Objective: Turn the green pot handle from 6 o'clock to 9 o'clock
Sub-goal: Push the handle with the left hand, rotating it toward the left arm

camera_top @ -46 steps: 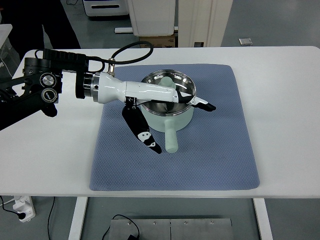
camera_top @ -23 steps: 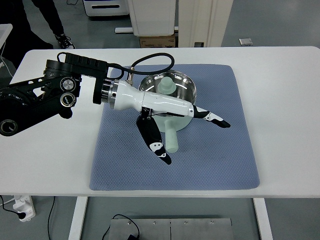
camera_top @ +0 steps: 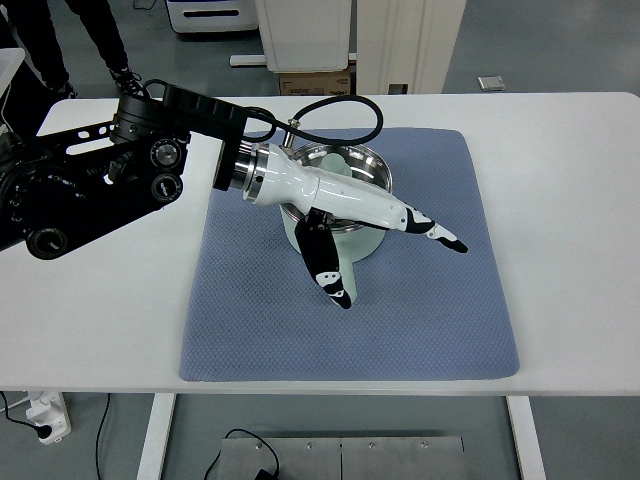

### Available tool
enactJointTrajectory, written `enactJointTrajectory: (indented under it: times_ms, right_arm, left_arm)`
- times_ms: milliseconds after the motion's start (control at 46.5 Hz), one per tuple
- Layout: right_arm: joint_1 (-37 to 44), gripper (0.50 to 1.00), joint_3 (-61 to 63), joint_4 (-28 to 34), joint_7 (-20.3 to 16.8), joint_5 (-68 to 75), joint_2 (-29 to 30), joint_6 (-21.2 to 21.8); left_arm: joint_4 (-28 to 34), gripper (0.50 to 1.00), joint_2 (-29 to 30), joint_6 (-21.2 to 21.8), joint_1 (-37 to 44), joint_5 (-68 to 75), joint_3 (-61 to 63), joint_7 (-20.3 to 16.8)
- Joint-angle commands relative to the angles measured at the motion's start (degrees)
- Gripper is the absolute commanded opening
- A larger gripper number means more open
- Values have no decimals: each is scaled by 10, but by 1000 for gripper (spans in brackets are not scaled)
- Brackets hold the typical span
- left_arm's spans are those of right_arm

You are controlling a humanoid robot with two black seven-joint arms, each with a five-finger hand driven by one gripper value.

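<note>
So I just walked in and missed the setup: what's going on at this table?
A humanoid robot is working on a green pot that sits on a blue mat on a white table. Its left robot hand reaches over the pot, fingers spread. One finger lies down by the pot handle, which points toward the near edge, roughly 6 o'clock, so it is not yet turned. The right arm is out of view.

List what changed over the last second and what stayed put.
The left hand swept rightward and toward the near edge across the green pot; its thumb now lies over the handle, with the other fingers stretched past the pot's right side. The arm's base rose in the picture. Nothing is gripped. The pot, its handle at 6 o'clock, and the blue mat stayed put.
</note>
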Motion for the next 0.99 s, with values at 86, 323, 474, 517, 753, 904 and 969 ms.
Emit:
enactJointTrajectory:
  times_ms: [86,323,474,517,753,904,969]
  right_arm:
    - [0,1000,0,0,0,0,0,0]
    - [0,1000,0,0,0,0,0,0]
    - [0,1000,0,0,0,0,0,0]
    - [0,1000,0,0,0,0,0,0]
    - [0,1000,0,0,0,0,0,0]
    - [0,1000,0,0,0,0,0,0]
    - [0,1000,-1,0,0,0,0,0]
  left_arm:
    - [6,1000,-23,0,-13,13,20,1]
    - [14,1000,-43,0,-28,57,64,0]
    - [14,1000,-44,0,-35,68,78,0]
    - [14,1000,-43,0,-36,69,79,0]
    - [3,1000,-34,0,-79,67,134,-3]
    - [-8,1000,-23,0,-96,67,174,-4]
    - [-9,1000,-21,0,-105,63,190,-4]
